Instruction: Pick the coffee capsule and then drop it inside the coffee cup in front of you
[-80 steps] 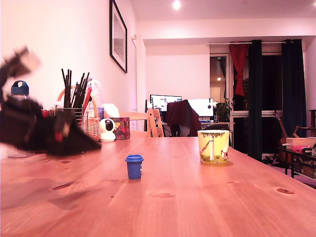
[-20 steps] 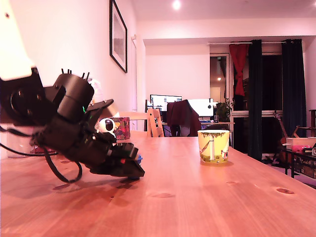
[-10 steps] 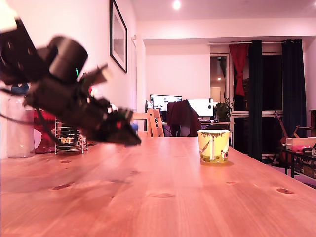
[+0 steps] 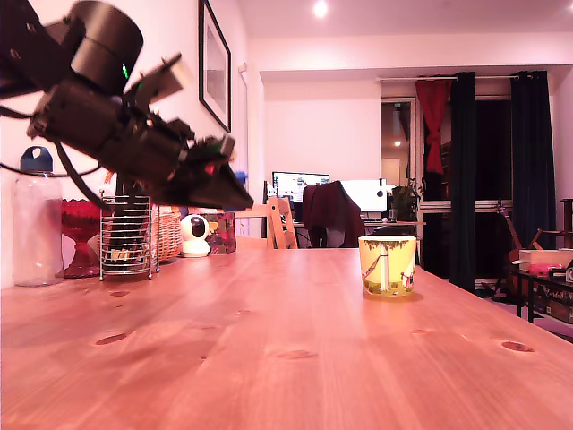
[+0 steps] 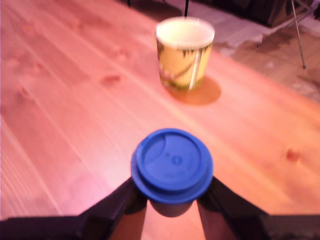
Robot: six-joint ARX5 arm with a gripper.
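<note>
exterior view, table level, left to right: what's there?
Clear bottle with blue cap → red goblet → wire holder → small white camera → patterned box → yellow-green cup. Above these, on the view's left, the gripper holds the blue capsule.

Colour cast: both views carry a strong pink-red tint, heaviest on the wooden table (image 4: 295,358).
Light source: a round ceiling light (image 4: 320,9) glows overexposed at the top of the exterior view; the white walls are bright, close to washed out.
Dark zones: the windows behind the curtains (image 4: 497,170) are black.
Glare: the right-hand monitor in the far room is blown out to white.
Shadows: the coffee cup (image 5: 185,52) casts a short soft shadow on the table beside it in the wrist view.
Blur: the gripper (image 4: 219,184) shows slight motion smear in the exterior view; the wrist view is soft throughout, the coffee capsule (image 5: 171,165) included.
</note>
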